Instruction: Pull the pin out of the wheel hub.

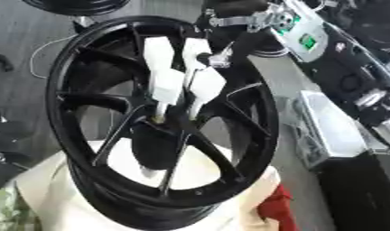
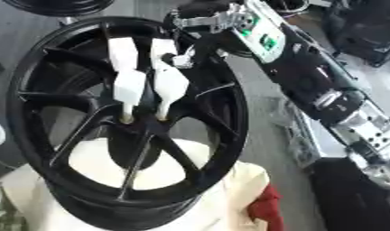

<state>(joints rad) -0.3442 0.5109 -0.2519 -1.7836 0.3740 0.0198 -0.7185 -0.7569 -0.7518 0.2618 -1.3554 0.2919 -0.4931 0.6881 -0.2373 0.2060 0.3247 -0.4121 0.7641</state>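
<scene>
Reaching from upper right, right hand point(image 1: 178, 74) silver fingers point(image 1: 165, 76) angled down, tips at white block on pin point(image 1: 160, 118) in black wheel hub point(image 1: 155, 131); released.

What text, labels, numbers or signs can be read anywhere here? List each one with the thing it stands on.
None can be read.
The circuit board on the right arm carries a green patch and small marks, too blurred to read.
The black wheel, its hub and the white blocks on its pins show no print.
The cream cloth under the wheel is plain.
</scene>
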